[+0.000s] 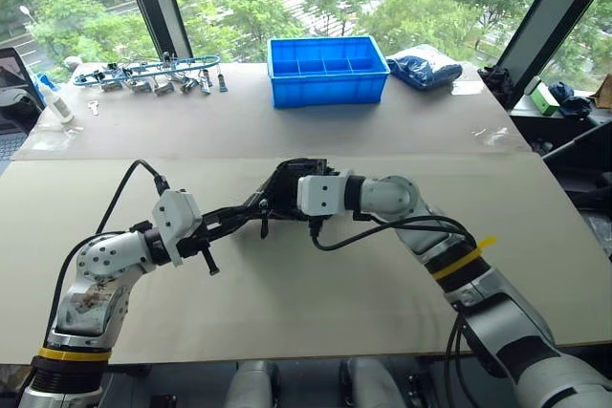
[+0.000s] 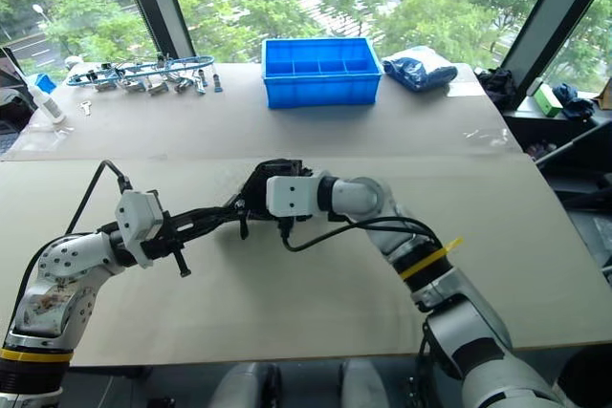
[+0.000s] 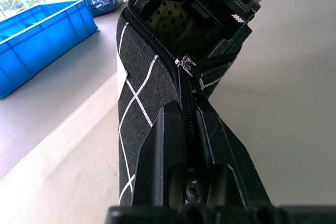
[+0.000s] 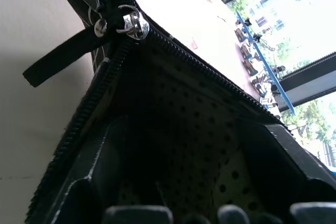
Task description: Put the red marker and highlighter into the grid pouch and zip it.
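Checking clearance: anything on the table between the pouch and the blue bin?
Nothing. In the left eye view, bare tabletop runs from the pouch to the blue bin.

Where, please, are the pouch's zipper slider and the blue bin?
Black fabric grid pouch's silver zipper slider [image 4: 132,23], right wrist view, on its metal body.
Blue plastic compartment bin [image 1: 327,83], left eye view, on its front wall.
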Motion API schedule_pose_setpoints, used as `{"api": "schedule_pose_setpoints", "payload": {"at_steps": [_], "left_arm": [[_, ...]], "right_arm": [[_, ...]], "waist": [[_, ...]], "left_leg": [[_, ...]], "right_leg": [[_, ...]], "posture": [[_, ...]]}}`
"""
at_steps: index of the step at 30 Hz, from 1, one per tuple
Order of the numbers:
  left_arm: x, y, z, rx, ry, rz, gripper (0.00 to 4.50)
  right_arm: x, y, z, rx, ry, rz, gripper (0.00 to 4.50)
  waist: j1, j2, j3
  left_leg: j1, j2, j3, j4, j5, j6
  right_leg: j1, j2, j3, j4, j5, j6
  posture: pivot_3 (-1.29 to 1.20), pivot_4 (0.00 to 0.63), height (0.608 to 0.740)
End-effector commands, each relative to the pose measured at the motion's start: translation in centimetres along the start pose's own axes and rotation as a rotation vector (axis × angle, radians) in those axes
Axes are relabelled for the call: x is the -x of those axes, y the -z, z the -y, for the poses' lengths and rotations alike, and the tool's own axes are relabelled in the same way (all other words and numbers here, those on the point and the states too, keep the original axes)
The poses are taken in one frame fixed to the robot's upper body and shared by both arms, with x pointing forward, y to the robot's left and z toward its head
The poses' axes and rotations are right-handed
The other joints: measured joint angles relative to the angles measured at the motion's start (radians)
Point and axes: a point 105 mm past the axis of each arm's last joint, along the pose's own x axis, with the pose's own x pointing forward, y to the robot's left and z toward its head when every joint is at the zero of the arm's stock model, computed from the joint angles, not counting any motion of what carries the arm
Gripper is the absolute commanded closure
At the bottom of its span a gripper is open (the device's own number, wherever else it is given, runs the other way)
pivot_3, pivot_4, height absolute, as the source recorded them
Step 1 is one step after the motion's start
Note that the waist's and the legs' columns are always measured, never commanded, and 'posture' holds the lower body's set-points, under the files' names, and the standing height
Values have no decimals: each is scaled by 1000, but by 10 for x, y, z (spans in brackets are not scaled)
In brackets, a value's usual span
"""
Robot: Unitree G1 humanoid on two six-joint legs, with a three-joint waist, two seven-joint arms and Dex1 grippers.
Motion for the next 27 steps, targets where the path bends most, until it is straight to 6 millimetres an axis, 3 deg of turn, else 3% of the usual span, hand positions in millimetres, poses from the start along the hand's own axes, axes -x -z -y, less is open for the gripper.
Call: {"api": "schedule_pose_setpoints", "payload": {"at_steps": [1,5,8,18,27], "left_arm": [[4,-5,-1,-26,-4,3,4500],[5,-5,-1,-25,-9,2,4500],[4,-5,-1,-25,-12,3,4500],[4,-5,0,-23,-8,5,4500],[7,-6,-1,-23,-9,-1,4500]], "right_arm": [[8,3,27,27,94,-24,94],[6,4,27,30,98,-17,94],[5,5,27,31,99,-14,802],[23,14,43,2,135,-48,4188],[83,1,47,-120,47,-30,4188]], "waist": [[1,0,0],[0,0,0],[-1,0,0],[1,0,0],[3,0,0]], "left_leg": [[0,0,0,0,0,0],[0,0,0,0,0,0],[0,0,0,0,0,0],[0,0,0,0,0,0],[0,1,-2,0,0,1]], "right_leg": [[0,0,0,0,0,0],[0,0,0,0,0,0],[0,0,0,0,0,0],[0,0,0,0,0,0],[0,-1,-1,-1,0,0]], "posture": [[0,150,740],[0,150,740],[0,150,740],[0,150,740],[0,150,740]]}}
